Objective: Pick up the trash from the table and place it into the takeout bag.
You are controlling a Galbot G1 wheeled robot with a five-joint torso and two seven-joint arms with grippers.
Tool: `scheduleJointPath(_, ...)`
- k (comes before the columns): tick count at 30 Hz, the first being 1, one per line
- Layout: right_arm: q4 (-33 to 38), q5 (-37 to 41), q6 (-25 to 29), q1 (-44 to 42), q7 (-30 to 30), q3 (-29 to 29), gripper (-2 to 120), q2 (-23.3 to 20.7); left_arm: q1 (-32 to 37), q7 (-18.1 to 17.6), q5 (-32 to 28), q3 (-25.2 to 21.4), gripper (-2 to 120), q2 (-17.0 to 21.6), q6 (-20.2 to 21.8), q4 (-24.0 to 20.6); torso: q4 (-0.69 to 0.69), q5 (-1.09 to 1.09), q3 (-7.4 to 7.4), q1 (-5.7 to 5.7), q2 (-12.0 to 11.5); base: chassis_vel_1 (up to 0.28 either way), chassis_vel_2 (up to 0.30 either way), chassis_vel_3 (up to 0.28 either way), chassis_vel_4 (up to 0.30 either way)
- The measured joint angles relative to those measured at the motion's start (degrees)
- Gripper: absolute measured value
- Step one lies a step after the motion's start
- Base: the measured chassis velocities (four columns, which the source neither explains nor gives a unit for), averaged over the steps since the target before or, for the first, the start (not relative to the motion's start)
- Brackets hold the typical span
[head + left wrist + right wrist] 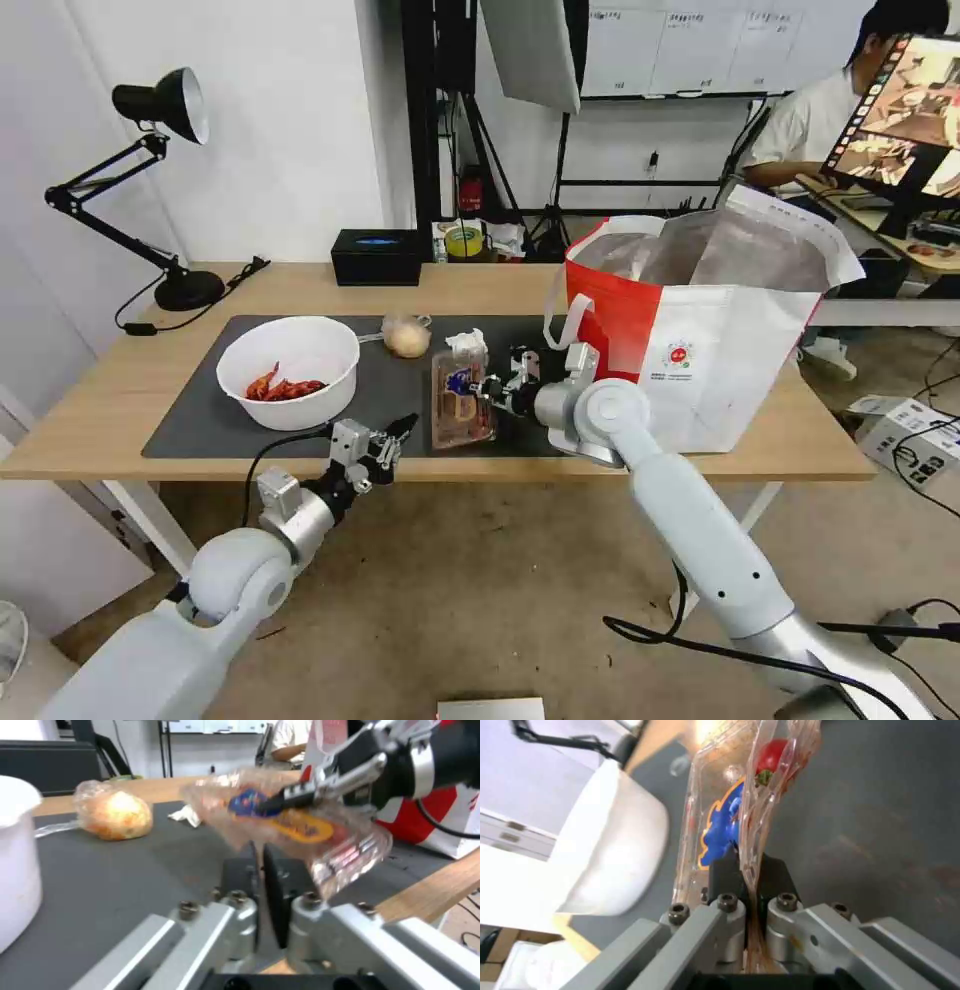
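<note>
Two hands over the grey mat (200, 420): right hand (492, 388) clamped on the clear hinged tray (462, 398), lifted and tilted beside the takeout bag (700, 330); left hand (392, 438) closed, empty, near the white crayfish bowl (290, 370); bagged beige lump (406, 336) behind the tray

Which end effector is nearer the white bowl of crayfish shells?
Left. The left end effector hovers just beside the white bowl; the right end effector is farther off, shut on the clear food tray.

Bowl (290, 368) left on the mat (190, 425), tray (461, 402) at centre, takeout bag (700, 330) right.
</note>
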Motion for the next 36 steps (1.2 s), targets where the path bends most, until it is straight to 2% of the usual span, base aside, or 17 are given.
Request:
scheduleJointPath(3,2.10,0.15,1.08,0.14,-0.90,0.07,0,-0.99,2.77,-0.05,0.15,-2.12,30,-0.82,-0.35,-1.08,0.00,0.00,0.00,0.00,0.00,0.000,0.000,0.000,0.000)
scheduleJointPath(4,2.10,0.15,1.08,0.14,-0.90,0.07,0,-0.99,2.77,-0.05,0.15,-2.12,30,-0.82,-0.35,-1.08,0.00,0.00,0.00,0.00,0.00,0.000,0.000,0.000,0.000)
scheduleJointPath(8,4.92,0.57,2.92,-0.19,-2.26,0.28,0,-2.50,5.61,-0.05,0.76,-3.79,50,-2.52,-1.26,-1.68,0.00,0.00,0.00,0.00,0.00,0.000,0.000,0.000,0.000)
scheduleJointPath(10,5.16,0.68,3.15,-0.24,-2.48,0.29,0,-2.62,5.88,-0.05,0.81,-3.92,52,-2.71,-1.36,-1.74,0.00,0.00,0.00,0.00,0.00,0.000,0.000,0.000,0.000)
scheduleJointPath(11,6.03,1.19,4.21,-0.44,-3.34,0.34,0,-3.06,6.67,-0.05,1.01,-4.44,60,-3.27,-1.59,-1.91,0.00,0.00,0.00,0.00,0.00,0.000,0.000,0.000,0.000)
scheduleJointPath(12,6.03,1.19,4.21,-0.44,-3.34,0.34,0,-3.06,6.67,-0.05,1.01,-4.44,60,-3.27,-1.59,-1.91,0.00,0.00,0.00,0.00,0.00,0.000,0.000,0.000,0.000)
scheduleJointPath(15,8.26,2.77,7.56,-0.64,-5.24,1.22,0,-3.63,9.26,-0.05,1.94,-6.62,75,-4.38,-1.76,-2.71,0.00,0.01,0.00,0.00,0.00,0.000,0.000,0.000,0.000)
scheduleJointPath(16,8.26,2.77,7.56,-0.64,-5.24,1.22,0,-3.63,9.26,-0.05,1.94,-6.62,75,-4.38,-1.76,-2.71,0.00,0.01,0.00,0.00,0.00,0.000,0.000,0.000,0.000)
scheduleJointPath(18,9.35,3.77,10.03,-0.27,-5.51,1.84,0,-3.82,10.89,-0.05,2.25,-8.11,85,-4.59,-1.81,-3.25,0.00,0.01,-0.01,-0.01,0.00,0.000,0.000,0.000,0.000)
scheduleJointPath(19,9.35,3.77,10.03,-0.27,-5.51,1.84,0,-3.82,10.89,-0.05,2.25,-8.11,85,-4.59,-1.81,-3.25,0.00,0.01,-0.01,-0.01,0.00,0.000,0.000,0.000,0.000)
scheduleJointPath(22,10.86,5.80,14.27,1.60,-4.20,3.11,0,-4.25,13.16,-0.01,2.41,-10.15,99,-4.86,-1.98,-4.06,0.00,0.01,0.00,-0.01,0.00,0.000,0.000,0.000,0.000)
scheduleJointPath(29,12.04,8.08,18.83,6.93,1.34,6.80,0,-5.78,15.20,0.08,2.93,-12.01,112,-5.65,-2.31,-5.05,0.00,0.01,0.00,-0.01,0.00,0.000,0.000,0.000,0.000)
scheduleJointPath(33,11.65,8.09,20.34,8.82,5.20,9.14,0,-7.34,15.36,0.10,2.99,-12.33,114,-5.86,-2.48,-5.28,0.01,0.00,-0.01,-0.01,0.01,0.000,0.000,0.000,0.000)
scheduleJointPath(36,11.17,7.03,20.99,9.15,5.83,10.81,0,-9.13,15.24,0.10,2.99,-12.36,115,-5.88,-2.60,-5.30,0.00,0.02,0.00,-0.01,0.00,0.000,0.000,0.000,0.000)
